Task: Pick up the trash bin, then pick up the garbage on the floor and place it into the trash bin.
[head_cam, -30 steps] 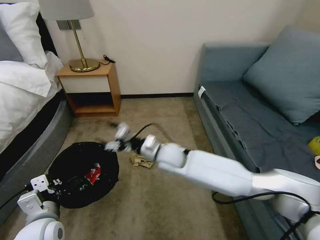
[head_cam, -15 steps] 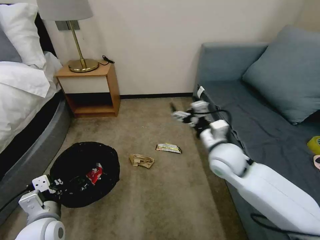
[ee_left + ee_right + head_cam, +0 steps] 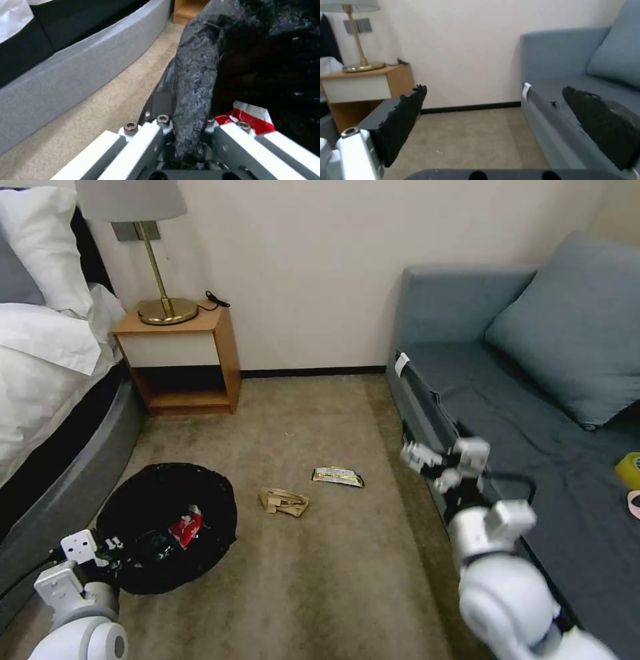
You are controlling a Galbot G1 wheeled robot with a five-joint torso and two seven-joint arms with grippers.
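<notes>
Having swung away from over the small round black-bagged trash bin [image 3: 167,527], gripped at its rim by the clenched left end effector [image 3: 110,553], the empty, spread right end effector [image 3: 427,463] now hangs by the sofa edge, so the crumpled tan paper packet [image 3: 283,501] and flat silvery wrapper [image 3: 338,476] still await on the carpet floor [image 3: 320,580] while a red snack wrapper [image 3: 187,527] lies binned.

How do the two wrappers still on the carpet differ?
The tan paper packet is crumpled and lies nearer the trash bin; the silvery wrapper is flat, glossy, dark-edged, and lies farther off, toward the sofa. Both rest on the carpet, untouched.
</notes>
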